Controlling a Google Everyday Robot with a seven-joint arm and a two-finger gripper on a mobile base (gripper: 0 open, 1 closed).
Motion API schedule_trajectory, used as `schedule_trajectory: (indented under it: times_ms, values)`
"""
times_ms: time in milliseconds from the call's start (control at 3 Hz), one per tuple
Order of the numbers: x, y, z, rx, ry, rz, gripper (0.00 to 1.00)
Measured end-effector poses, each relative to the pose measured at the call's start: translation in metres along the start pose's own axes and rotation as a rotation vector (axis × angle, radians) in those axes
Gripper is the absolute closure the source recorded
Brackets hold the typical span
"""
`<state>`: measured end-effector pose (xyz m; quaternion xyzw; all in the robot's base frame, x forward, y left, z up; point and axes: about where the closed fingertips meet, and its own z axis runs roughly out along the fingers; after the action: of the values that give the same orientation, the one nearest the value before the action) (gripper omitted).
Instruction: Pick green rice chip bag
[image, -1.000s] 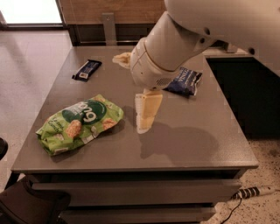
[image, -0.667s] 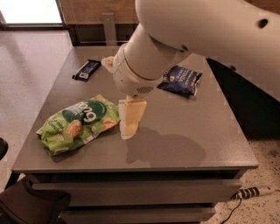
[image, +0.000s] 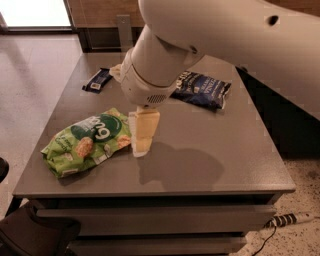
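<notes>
The claw (image: 142, 136) points down with the green chip bag (image: 87, 142) flat just beside its tip, lined up for that edge; its opening can't be told, bag not yet lifted.

The arm (image: 235, 45) is formed as a thick, smooth tube clad in a glossy white shell, and a small dark round hole (image: 272, 20) is set into its upper side. It is ended by a rounded white wrist housing (image: 142, 82), which is ringed by a thin seam. A small patch of fine vent holes (image: 156, 99) is let into the underside of that housing. Beneath it the tool (image: 144, 134) is carried, pale cream-yellow and blocky in shape, and it is found low over the grey worktop (image: 225, 150).
</notes>
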<state>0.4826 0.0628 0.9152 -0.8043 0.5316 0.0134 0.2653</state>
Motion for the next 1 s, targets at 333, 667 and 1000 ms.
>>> schedule_trajectory:
  times_ms: [333,667,1000]
  values:
    - [-0.008,-0.014,0.023,-0.075,0.035,-0.045,0.00]
    - [-0.031,-0.024,0.069,-0.207,0.068,-0.148,0.00]
    - [-0.045,-0.019,0.101,-0.289,0.058,-0.187,0.00]
